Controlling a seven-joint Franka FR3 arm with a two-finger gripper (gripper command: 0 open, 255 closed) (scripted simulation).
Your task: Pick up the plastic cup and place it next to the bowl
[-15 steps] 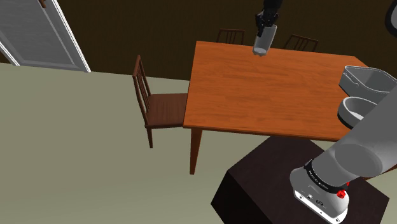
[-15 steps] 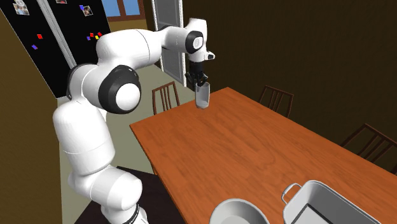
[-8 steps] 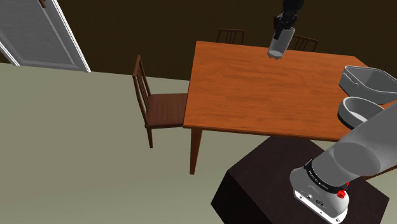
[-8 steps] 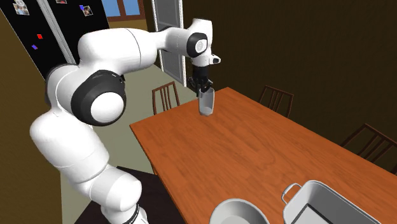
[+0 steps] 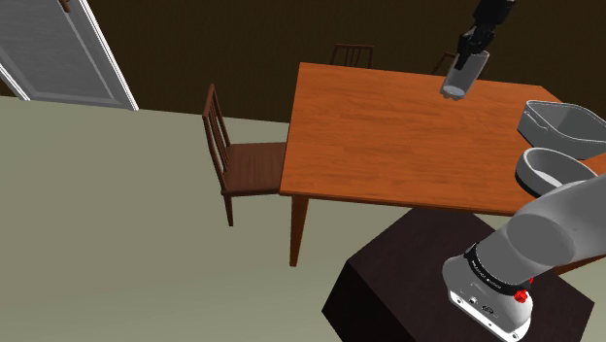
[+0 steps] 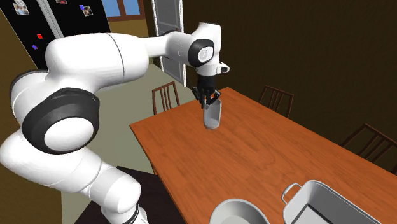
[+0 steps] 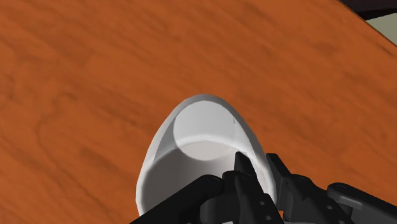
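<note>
The tool [image 5: 470, 58] is clamped on the grey cup's [image 5: 458, 78] rim, held above the bench [image 5: 388, 136] at the shoulder view's upper right. This seemingly shallow pinch could slip before the cup reaches the bowl [image 5: 532, 173].

The cup [image 5: 460, 77] [image 6: 212, 116] [image 7: 202, 143] is a plain pale grey tumbler, smooth-walled and empty; it hangs just below the hand [image 5: 470, 55] [image 6: 209, 99] [image 7: 257, 164], mouth up towards it, its rim wall pinched between the two black fingers, one inside the mouth and one outside; its base is clear of the orange-brown wooden worktop [image 5: 388, 136] [image 6: 254, 153] [image 7: 76, 95]; the bowl [image 5: 544, 168] [image 6: 238, 212] is round, shallow and grey-white; it sits upright on the worktop, well apart from the hand and the cup.
</note>
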